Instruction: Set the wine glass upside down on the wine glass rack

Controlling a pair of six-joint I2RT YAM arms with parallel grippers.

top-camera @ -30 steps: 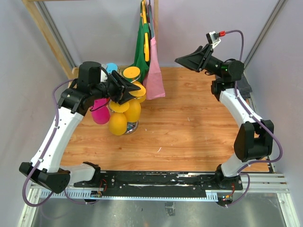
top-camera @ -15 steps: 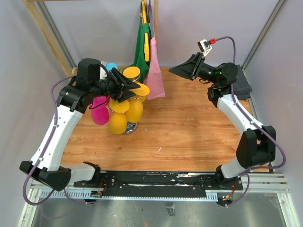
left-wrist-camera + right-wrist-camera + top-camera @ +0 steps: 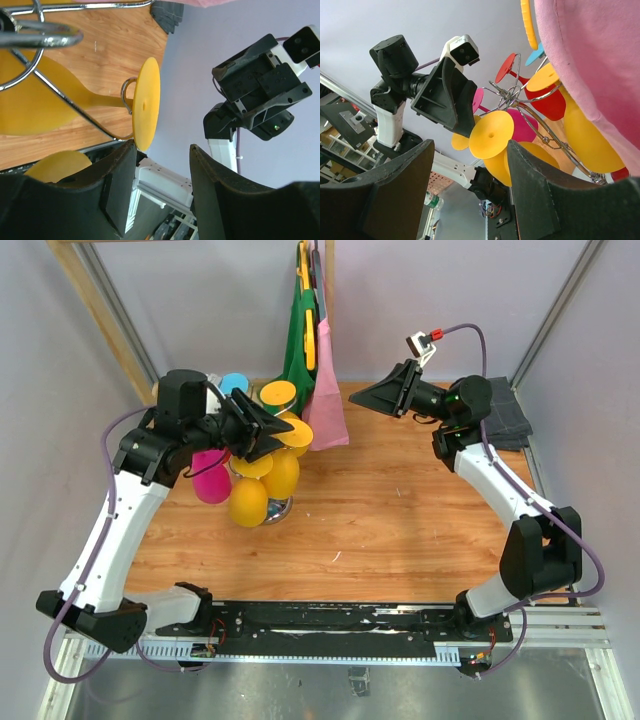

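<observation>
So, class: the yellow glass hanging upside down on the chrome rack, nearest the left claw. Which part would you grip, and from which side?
Probably the thin stem, between bowl and hook, coming from outside the rack. The round foot is caught behind the hook, the bowl looks too wide and curved, and the inner side is crowded.

Light wooden table top [image 3: 400,510]: a round mirror-like chrome rack base [image 3: 276,510] stands just below the left gripper's fingers [image 3: 262,420]. A folded dark grey cloth [image 3: 505,422] lies right of the right gripper's fingers [image 3: 382,395], and a small white scrap [image 3: 337,556] lies well nearer than both.
</observation>
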